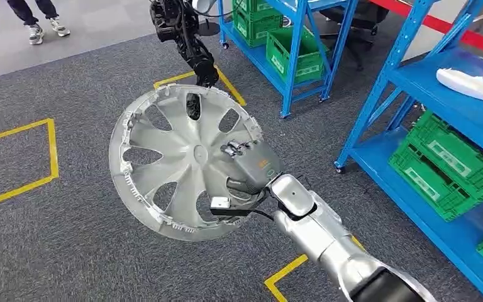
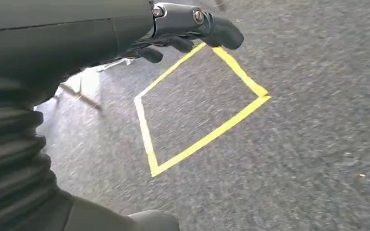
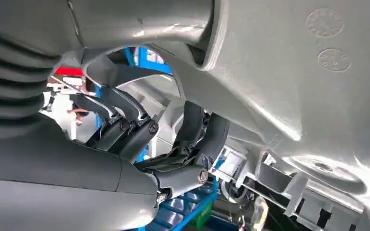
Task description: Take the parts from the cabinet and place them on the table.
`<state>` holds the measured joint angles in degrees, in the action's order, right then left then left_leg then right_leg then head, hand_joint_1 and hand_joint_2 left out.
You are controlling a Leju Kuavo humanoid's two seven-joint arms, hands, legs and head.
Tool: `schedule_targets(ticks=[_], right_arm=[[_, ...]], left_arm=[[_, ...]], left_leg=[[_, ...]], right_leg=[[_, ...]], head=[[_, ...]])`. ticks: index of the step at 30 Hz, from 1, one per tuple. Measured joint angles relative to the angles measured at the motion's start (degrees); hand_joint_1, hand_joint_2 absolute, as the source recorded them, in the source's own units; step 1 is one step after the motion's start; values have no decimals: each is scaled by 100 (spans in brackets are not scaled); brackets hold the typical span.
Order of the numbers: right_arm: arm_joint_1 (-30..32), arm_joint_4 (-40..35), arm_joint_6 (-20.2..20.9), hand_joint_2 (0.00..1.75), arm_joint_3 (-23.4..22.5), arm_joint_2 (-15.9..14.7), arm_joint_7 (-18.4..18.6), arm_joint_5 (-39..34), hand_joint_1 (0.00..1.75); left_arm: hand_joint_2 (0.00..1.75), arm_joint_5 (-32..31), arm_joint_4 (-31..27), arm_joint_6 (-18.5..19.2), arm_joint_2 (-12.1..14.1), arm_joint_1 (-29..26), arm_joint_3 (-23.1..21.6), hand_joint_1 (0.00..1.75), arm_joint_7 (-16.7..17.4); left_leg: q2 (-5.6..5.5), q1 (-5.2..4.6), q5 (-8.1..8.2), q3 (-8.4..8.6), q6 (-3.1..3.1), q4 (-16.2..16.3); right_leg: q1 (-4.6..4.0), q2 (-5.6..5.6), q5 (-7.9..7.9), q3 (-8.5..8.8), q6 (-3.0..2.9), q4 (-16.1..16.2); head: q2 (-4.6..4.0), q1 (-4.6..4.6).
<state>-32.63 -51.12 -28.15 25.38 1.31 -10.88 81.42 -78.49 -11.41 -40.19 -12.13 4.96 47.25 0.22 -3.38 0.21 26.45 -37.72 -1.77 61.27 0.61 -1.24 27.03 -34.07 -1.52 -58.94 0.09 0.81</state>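
Note:
A silver wheel cover (image 1: pixel 176 160) with several spoke openings hangs in the air over the grey carpet, its ribbed back toward me. My right hand (image 1: pixel 251 167) grips it at one spoke near the hub, on the side closest to the arm. In the right wrist view the dark fingers (image 3: pixel 192 139) curl through an opening against the wheel cover (image 3: pixel 279 72). My left hand (image 2: pixel 188 29) hangs over the carpet with its fingers curled in and nothing in them.
Blue racks (image 1: pixel 409 75) with green crates (image 1: pixel 446 163) stand at the right and back; a white part (image 1: pixel 471 85) lies on a shelf. Yellow tape squares (image 1: pixel 19 163) mark the carpet. A dark jointed arm (image 1: pixel 185 38) hangs behind the cover's far rim. A person's feet (image 1: pixel 44 25) are far left.

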Motion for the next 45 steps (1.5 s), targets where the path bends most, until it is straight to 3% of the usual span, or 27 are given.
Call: schedule_targets(ticks=[2,4,5,7,8,9,13,14,16,19,20,22,23,24,25,27,29,30,31,33,35,36,38,39,40,44,45], right_arm=[[-5,-4,0,0,0,-26,-46,-13,175],[-5,-2,9,0,0,-39,-83,-29,175],[-8,0,9,0,0,-37,-96,-28,175],[-47,2,11,0,2,-35,-94,-37,175],[-83,9,11,0,2,-33,-94,-42,175],[-113,22,9,0,2,-31,-96,-48,175],[-172,63,4,0,15,-4,-94,-53,175],[-180,68,0,0,24,7,-92,-53,175],[-203,94,-39,0,39,4,-94,-53,175],[-188,166,-44,0,52,-11,-99,-52,175],[-180,177,-37,0,57,-24,-103,-53,175],[-187,179,-28,0,63,-31,-131,-55,175],[-211,179,-18,0,70,-28,-158,-53,175],[-245,179,-7,0,83,-28,-175,-53,175],[-274,181,0,0,96,-28,-177,-52,175],[-321,181,0,0,125,-28,-175,-59,175],[-360,183,-9,0,153,-7,-182,-65,175],[-373,184,-13,0,162,2,-184,-70,175],[-377,184,-39,0,168,11,-195,-89,175],[-360,194,-46,0,170,-4,-188,-114,175],[-334,225,-46,0,181,-18,-195,-120,175],[-318,229,-50,0,190,-17,-182,-122,175],[-310,229,-74,0,199,-28,-164,-122,175],[-310,229,-83,0,201,-37,-155,-127,175],[-307,229,-94,0,201,-59,-151,-133,175],[-284,229,-101,0,216,-77,-158,-120,175],[-284,229,-101,0,223,-81,-160,-118,175]], left_arm=[[175,0,0,0,2,30,0,0,28],[175,0,2,0,0,25,0,0,55],[175,0,2,0,0,12,0,0,77],[175,4,2,0,0,10,2,0,98],[175,7,2,0,2,14,2,0,98],[175,7,2,0,-2,21,2,0,98],[175,24,2,0,-2,8,4,0,105],[175,22,0,0,0,9,4,0,111],[175,-15,2,0,2,38,4,0,114],[175,-33,4,0,-2,79,4,0,114],[175,-35,4,0,0,73,4,0,114],[175,-35,4,0,9,67,4,0,114],[175,-35,4,0,7,74,4,0,114],[175,-35,4,0,2,79,4,0,114],[175,-35,7,0,-2,94,4,0,114],[175,-37,9,0,0,89,4,0,127],[175,-37,13,0,8,60,4,0,149],[175,-37,15,0,11,51,4,0,151],[175,-37,15,0,13,61,4,0,149],[175,-26,15,0,17,83,4,0,144],[175,-9,20,0,17,67,4,0,129],[175,4,22,0,20,49,4,0,107],[175,26,22,9,26,38,4,0,90],[175,44,20,15,26,42,4,0,83],[175,59,24,41,11,57,4,0,70],[175,131,26,52,17,56,42,0,44],[175,153,24,52,11,56,63,0,44]], left_leg=[[258,20,440,-386,-48,805],[289,41,665,-704,-83,1498],[302,53,580,-667,-93,1453],[376,63,173,-246,-97,695],[574,62,-42,78,-91,122],[913,23,26,189,-64,-155],[604,-11,-51,178,126,-163],[520,24,-82,207,181,-192],[384,33,-101,191,240,-199],[110,18,-108,180,271,-196],[15,17,-114,180,270,-193],[-179,17,-124,180,253,-177],[-257,18,-129,180,244,-167],[-315,35,-133,165,225,-155],[-374,3,-138,123,178,-136],[-498,46,-181,88,97,-173],[-586,39,-208,24,15,-205],[-165,17,-136,5,26,-98],[115,8,41,-105,11,148],[272,29,477,-503,-31,1011],[289,48,598,-731,-71,1521],[308,62,470,-641,-86,1370],[447,80,43,-154,-103,484],[673,79,-111,129,-102,-15],[828,12,-28,202,-53,-124],[510,14,-55,167,133,-134],[440,52,-74,182,172,-155]], right_leg=[[-23,171,9,1,-31,-2],[-30,363,18,-6,-38,-6],[-30,449,20,-4,-35,-7],[-28,609,41,0,-3,-23],[-28,686,62,14,28,-36],[-61,736,81,24,58,-47],[-81,1005,107,85,188,-34],[-50,964,151,84,246,-48],[3,349,468,-109,277,-544],[-8,152,923,-733,283,-1784],[-14,143,851,-771,269,-1810],[-14,93,391,-474,219,-1122],[-10,0,142,-225,196,-609],[7,-276,39,-38,176,-184],[-5,-364,94,-10,189,-109],[-38,-224,73,-25,176,-103],[6,-81,22,-7,85,-38],[-3,-8,-3,12,53,5],[-8,53,-3,19,4,16],[-21,228,11,22,-16,15],[-21,408,19,20,-20,13],[-21,481,27,21,-8,10],[-14,625,55,33,35,-13],[-15,693,82,47,73,-38],[-76,739,122,41,124,-61],[-62,976,156,124,231,-37],[-14,713,212,122,290,-105]], head=[[0,0],[0,0],[0,0],[0,-2],[0,0],[0,4],[0,-39],[0,-41],[0,-70],[0,-83],[0,-83],[0,-87],[0,-87],[0,-87],[0,-81],[0,-88],[0,-87],[0,-76],[0,-17],[0,-17],[0,-17],[0,-18],[0,-17],[0,-17],[0,0],[0,-44],[0,-48]])
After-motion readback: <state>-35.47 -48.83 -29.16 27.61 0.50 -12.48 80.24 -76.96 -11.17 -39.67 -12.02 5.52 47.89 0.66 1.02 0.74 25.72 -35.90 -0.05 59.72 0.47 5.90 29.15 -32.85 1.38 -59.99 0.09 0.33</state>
